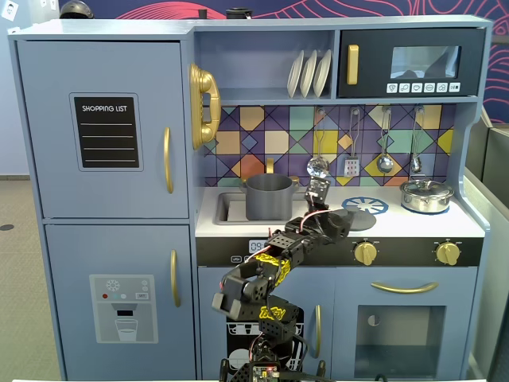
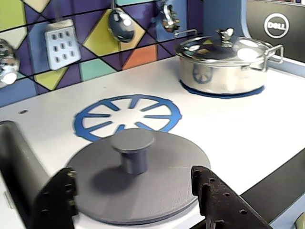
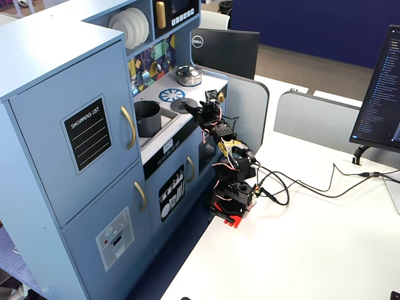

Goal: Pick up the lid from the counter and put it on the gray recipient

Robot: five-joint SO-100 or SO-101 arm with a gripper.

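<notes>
The lid (image 2: 157,191) is a flat matte dark-gray disc with a center knob (image 2: 132,149). It lies flat on the white counter, just in front of a blue burner ring (image 2: 127,117). It also shows in both fixed views (image 1: 355,220) (image 3: 183,104). My gripper (image 2: 133,174) is open, with one finger on each side of the lid's near edge, short of the knob. It holds nothing. The gray recipient (image 1: 268,196) is a matte dark-gray pot standing in the sink to the lid's left, also in the other fixed view (image 3: 147,117). It is out of the wrist view.
A shiny silver pot with its own lid (image 2: 221,62) stands on the far right burner (image 1: 426,195). Utensils (image 2: 61,43) hang on the tiled back wall. The sink's edge (image 2: 14,157) is at the left. The counter's front edge (image 2: 281,176) is close on the right.
</notes>
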